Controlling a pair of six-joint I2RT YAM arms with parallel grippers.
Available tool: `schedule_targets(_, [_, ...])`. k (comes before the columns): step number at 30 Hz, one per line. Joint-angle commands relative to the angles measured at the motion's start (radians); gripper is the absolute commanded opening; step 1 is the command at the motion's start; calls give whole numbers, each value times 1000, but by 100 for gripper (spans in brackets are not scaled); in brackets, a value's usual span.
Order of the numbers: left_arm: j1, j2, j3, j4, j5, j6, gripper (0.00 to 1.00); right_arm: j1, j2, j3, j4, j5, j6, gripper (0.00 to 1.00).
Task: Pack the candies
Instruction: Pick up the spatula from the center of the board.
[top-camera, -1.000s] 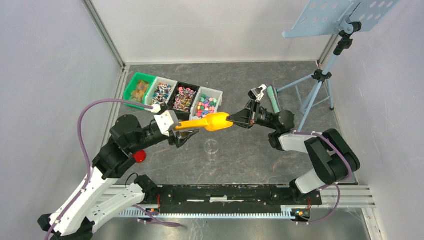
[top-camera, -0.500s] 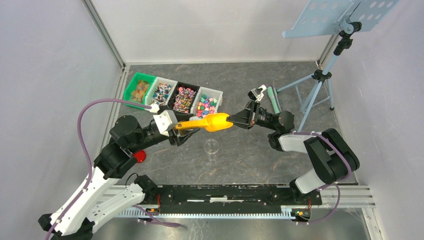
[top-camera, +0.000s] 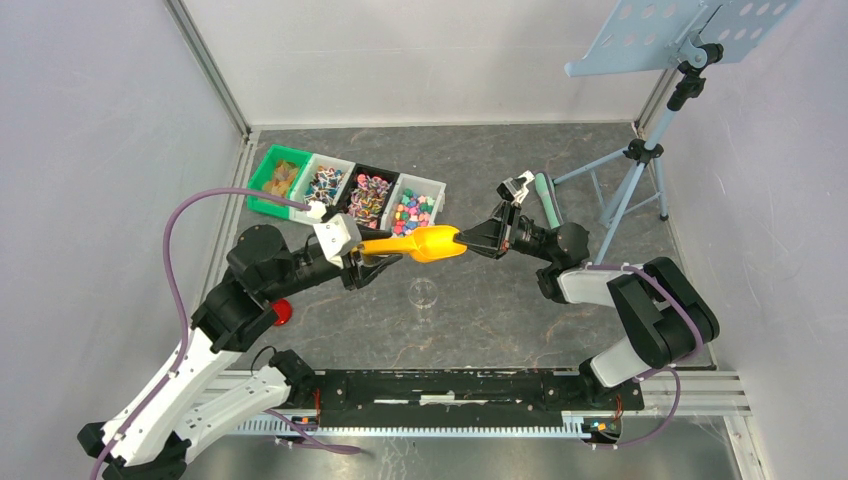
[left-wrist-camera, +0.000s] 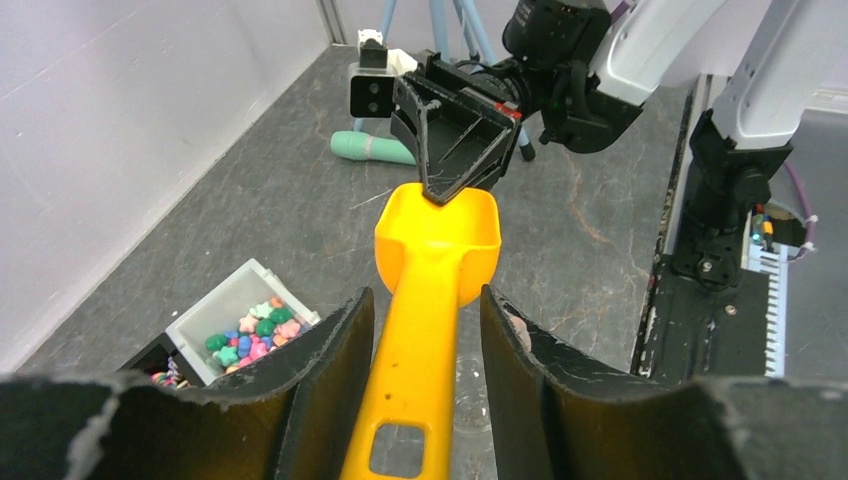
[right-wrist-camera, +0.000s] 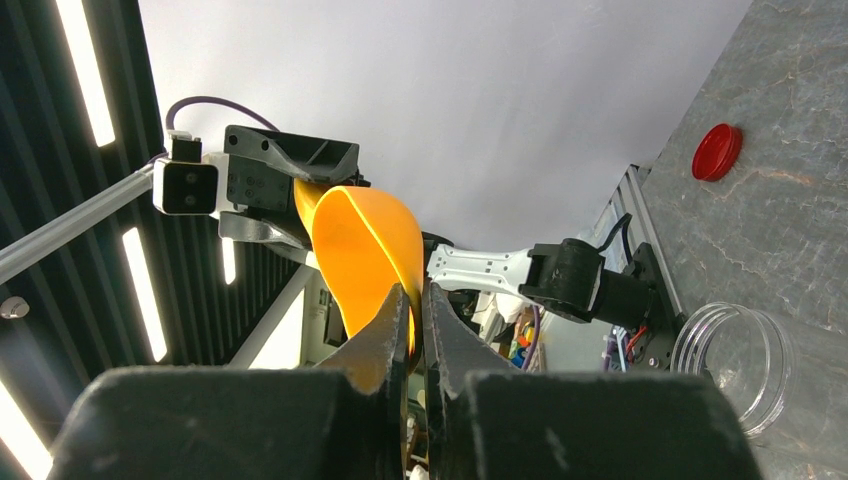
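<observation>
The candies (top-camera: 413, 210) are small multicoloured sweets in a white bin; they also show in the left wrist view (left-wrist-camera: 255, 328). An orange scoop (top-camera: 425, 243) hangs in the air between both arms. My right gripper (top-camera: 468, 241) is shut on the scoop's bowl rim (right-wrist-camera: 365, 250), its jaws (right-wrist-camera: 415, 295) pinched tight. My left gripper (top-camera: 368, 262) is open, with a finger on each side of the scoop's handle (left-wrist-camera: 420, 330) and a gap at both sides (left-wrist-camera: 425, 295). A clear jar (top-camera: 424, 293) stands open on the table below the scoop.
A green bin (top-camera: 277, 175), a white bin (top-camera: 326, 184) and a black bin (top-camera: 367, 196) stand in a row left of the candy bin. A red lid (top-camera: 281, 313) lies by the left arm. A mint-green cylinder (top-camera: 546, 198) and a tripod stand (top-camera: 640, 150) are at the back right.
My left gripper has partly closed around the scoop's handle. The scoop and the right gripper have stayed in place.
</observation>
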Motion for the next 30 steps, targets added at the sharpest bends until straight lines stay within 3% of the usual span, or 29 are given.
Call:
schedule_targets(1, [0,-5,-5,78,42,-73,50,7,-19,-11,109,5,6,0])
schedule_targets(8, [0,0,-20,92,47,-87,45,9,-5,-11,146,10,28,0])
schedule_targets(12, [0,-1,-23,85,41,-87,52,9,2,-11,172,10,45,0])
schedule_targets(18, [0,8,-22,81,44,-89,52,10,3,-4,175,7,47,0])
schedule_targets(22, [-1,11,-20,91,61,-101,44,13,2,-4,171,5,43,0])
schedule_targets(30, [0,15,-11,94,62,-129,12,20,1,-7,167,4,39,2])
